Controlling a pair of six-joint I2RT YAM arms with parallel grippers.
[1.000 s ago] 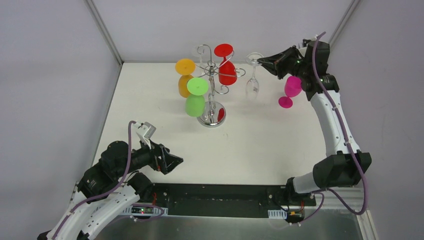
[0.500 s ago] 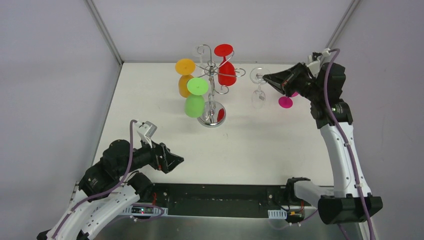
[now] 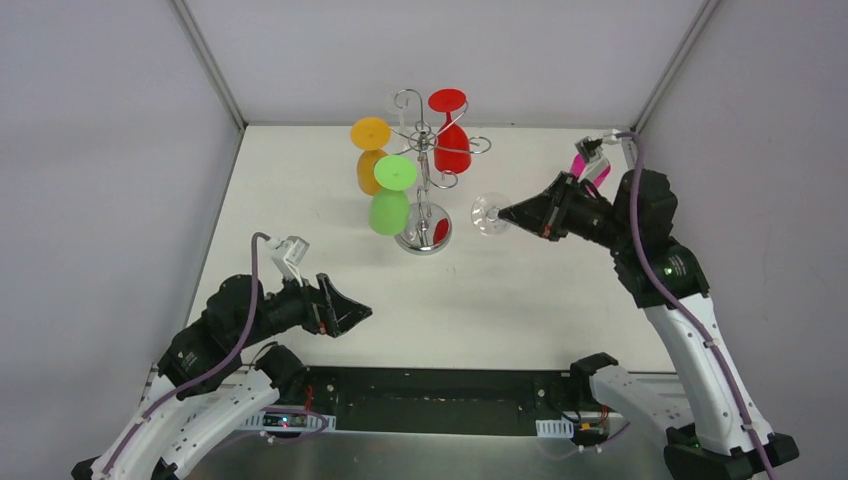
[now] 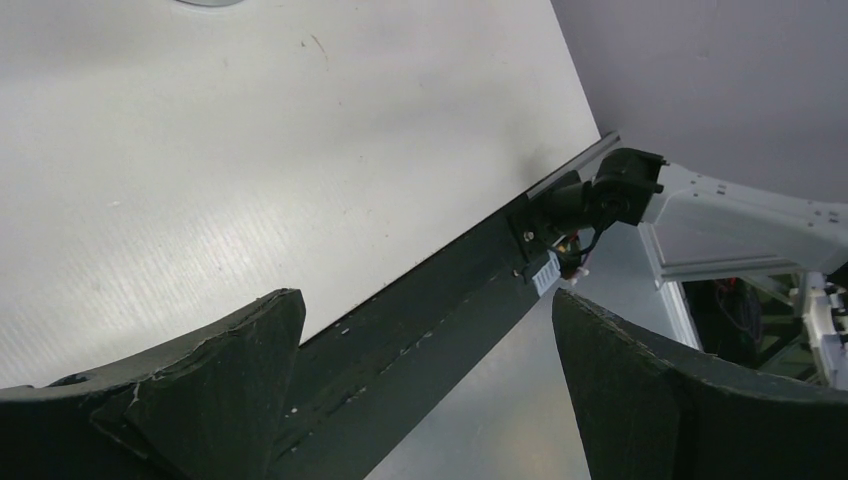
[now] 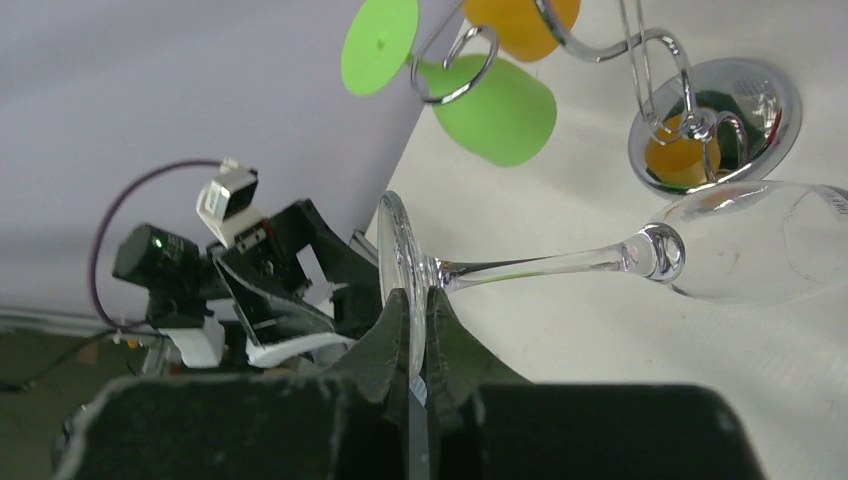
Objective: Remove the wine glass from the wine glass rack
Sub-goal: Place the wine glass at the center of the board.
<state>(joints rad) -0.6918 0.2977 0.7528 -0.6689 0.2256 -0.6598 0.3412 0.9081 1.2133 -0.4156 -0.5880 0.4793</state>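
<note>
— How far along was the job, starting at the left?

— The left arm (image 3: 240, 320) took no part. It hung over the near left of the bench (image 3: 300, 200) with its jaws spread wide and nothing between them.

— And the wine glass rack (image 3: 416, 243)?

— It stood at the far middle with four glasses hanging bowl-down from its arms: an orange glass (image 3: 370, 134) on the left, a green glass (image 3: 390, 212) just nearer, a clear glass at the back, and a red glass (image 3: 454, 150) on the far right side.

— So which one had come off?

— A second clear wine glass (image 3: 487, 215). It was free of the wire arms, just right of the rack's base and held upside down, with its bowl pointing down toward the bench. The jaws of the right arm (image 3: 650, 225) were pressed together on the rim of its foot. I judged the lift-off done; setting it down and letting go was left. I could not tell whether the bowl touched the bench.

— Anything inside the glasses?

— The one taken off showed nothing in it, and the hanging ones, being upside down, could hold nothing. A pink glass (image 3: 579, 161) peeked from behind the right arm, too hidden to tell.
</note>
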